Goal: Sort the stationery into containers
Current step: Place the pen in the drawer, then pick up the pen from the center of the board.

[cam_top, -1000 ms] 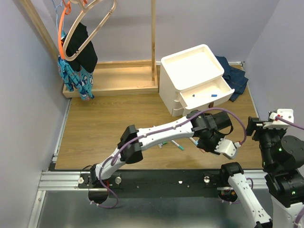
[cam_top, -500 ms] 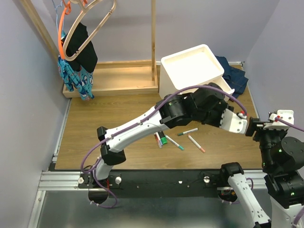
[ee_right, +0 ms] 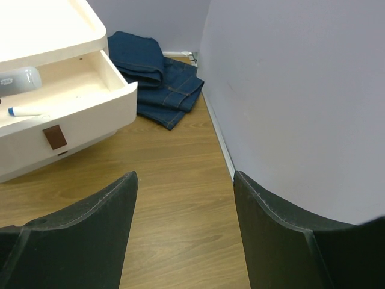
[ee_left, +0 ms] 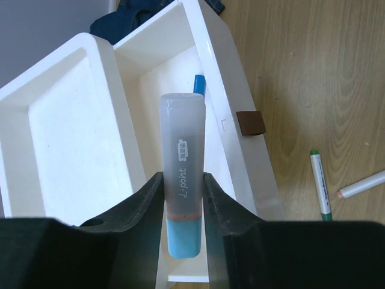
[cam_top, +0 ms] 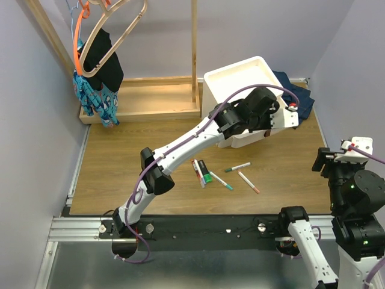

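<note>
Holding one pale blue tube (ee_left: 182, 138) near its capped end, the left claw (ee_left: 182, 194) is clamped on it, and the tube appears to hang above the open top drawer (ee_left: 225, 84) of the white drawer unit (cam_top: 240, 81), not yet inside. Tube: probably light, rigid, smooth plastic that could slide between the pads, so it is best pinched across its flat sides low on the body, as now. Right claw (ee_right: 184, 176): spread wide, nothing in it, well apart from the unit. In the drawer: one blue-capped marker (ee_left: 198, 84). On the desk (cam_top: 120, 156): one green-capped marker (cam_top: 221, 181), a second green-capped marker (cam_top: 237, 167), one orange-capped marker (cam_top: 248, 182), one thick black-and-green marker (cam_top: 204, 171), and one white-and-red item (cam_top: 197, 172) just beside it, kind unclear. Drawers seen open: one.
</note>
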Robot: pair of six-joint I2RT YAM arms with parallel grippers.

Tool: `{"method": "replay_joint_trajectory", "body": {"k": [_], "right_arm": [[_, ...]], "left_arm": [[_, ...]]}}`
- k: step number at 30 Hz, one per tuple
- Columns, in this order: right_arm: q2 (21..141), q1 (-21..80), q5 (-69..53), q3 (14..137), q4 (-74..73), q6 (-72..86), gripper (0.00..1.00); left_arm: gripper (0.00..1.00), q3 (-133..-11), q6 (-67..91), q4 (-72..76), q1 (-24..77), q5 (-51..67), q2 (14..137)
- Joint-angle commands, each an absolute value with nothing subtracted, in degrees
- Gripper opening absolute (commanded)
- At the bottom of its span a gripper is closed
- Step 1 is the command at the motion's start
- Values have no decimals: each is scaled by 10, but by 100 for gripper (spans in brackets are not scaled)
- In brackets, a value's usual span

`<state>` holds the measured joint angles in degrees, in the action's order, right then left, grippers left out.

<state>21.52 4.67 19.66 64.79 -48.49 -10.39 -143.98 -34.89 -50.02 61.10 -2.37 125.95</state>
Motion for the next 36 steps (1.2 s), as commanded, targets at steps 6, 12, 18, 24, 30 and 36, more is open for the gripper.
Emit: {"method": "replay_joint_trajectory", "body": {"k": [6,12,18,24,30,36], "right_arm": [[225,20,170,643,-485,-85,72],[224,17,161,638,-487,-83,72],[213,15,156,628,-499,-79,72],[206,9,140,605,-494,-69,72],[228,3,109,602,-485,-71,72],[264,-11,43,649,-504,-99,69]], "left_arm": [[67,-1431,-307,-461,607,-39,1255],[72,-1424,-312,-474,617,-48,1198],[77,-1167,-276,-471,617,-140,982],[73,-949,-109,-503,508,-118,839],[70,-868,45,-499,431,29,861],[62,-802,166,-447,397,120,910]]}}
